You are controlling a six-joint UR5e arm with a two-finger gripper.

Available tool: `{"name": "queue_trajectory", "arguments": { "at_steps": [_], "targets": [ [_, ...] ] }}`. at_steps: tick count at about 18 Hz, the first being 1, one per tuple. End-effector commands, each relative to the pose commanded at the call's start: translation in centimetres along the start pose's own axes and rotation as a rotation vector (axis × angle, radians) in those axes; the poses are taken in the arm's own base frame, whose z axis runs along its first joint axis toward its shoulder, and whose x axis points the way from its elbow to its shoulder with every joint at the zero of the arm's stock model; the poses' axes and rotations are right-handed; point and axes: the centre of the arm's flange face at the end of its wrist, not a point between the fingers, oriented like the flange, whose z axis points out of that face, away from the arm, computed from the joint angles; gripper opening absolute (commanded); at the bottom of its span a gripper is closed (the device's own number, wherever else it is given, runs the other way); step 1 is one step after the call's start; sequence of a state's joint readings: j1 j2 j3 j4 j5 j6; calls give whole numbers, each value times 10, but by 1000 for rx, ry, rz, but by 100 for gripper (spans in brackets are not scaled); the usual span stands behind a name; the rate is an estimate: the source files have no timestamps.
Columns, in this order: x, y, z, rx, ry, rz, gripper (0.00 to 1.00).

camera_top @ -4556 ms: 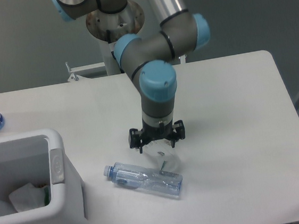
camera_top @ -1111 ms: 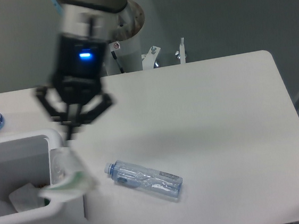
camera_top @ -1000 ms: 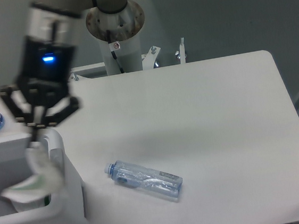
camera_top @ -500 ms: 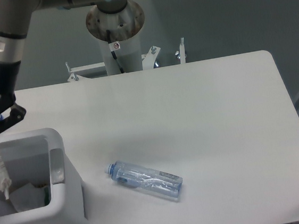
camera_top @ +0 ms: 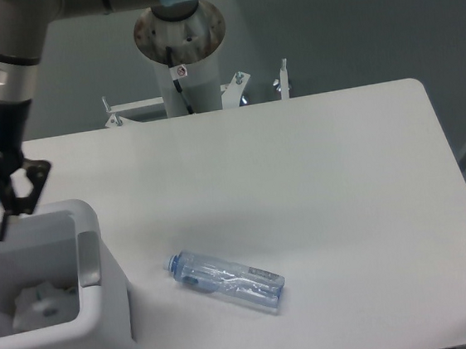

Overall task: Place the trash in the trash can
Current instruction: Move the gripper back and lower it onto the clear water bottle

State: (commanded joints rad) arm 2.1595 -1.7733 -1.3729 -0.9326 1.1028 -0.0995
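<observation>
The end effector (camera_top: pixel 0 217) is seen above the back rim of the trash can (camera_top: pixel 98 322) at the desk's (camera_top: pixel 325 181) left edge; its fingers are spread. White crumpled trash (camera_top: pixel 42 303) lies inside. The crushed bottle (camera_top: pixel 225 279) lies on open desk, right of the can, apart from it.

A crumpled white wrapper (camera_top: pixel 42 304) lies inside the white bin (camera_top: pixel 98 322); the crushed clear bottle (camera_top: pixel 225 279) lies on its side nearby.
</observation>
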Motion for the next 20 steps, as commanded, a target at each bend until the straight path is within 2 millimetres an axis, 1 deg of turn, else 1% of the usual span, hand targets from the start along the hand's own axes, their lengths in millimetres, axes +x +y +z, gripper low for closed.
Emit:
{"name": "queue_trajectory", "arguments": {
  "at_steps": [1, 2, 3, 5, 7, 9, 10, 11, 13, 15, 18, 20],
  "targets": [
    [-22, -4, -3, 4, -26, -36, 100],
    [-42, -3, -1, -3, -49, -67, 100],
    [-68, -1, 1, -9, -86, -101, 100],
    [-111, -8, -11, 13, -155, -161, 100],
    [-152, -10, -14, 20, -232, -258, 100],
    [-184, -6, -8, 10, -314, -328, 100],
    [-199, -2, -1, -1, -349, -367, 100],
    [-212, 0, 6, -9, -376, -405, 100],
    [-228, 8, 22, -36, -432, -441, 100],
    [-240, 18, 35, -67, -455, -459, 100],
    [-257, 34, 62, -115, -461, -510, 100],
    [-268, 38, 79, -134, -466, -557, 100]
  ]
}}
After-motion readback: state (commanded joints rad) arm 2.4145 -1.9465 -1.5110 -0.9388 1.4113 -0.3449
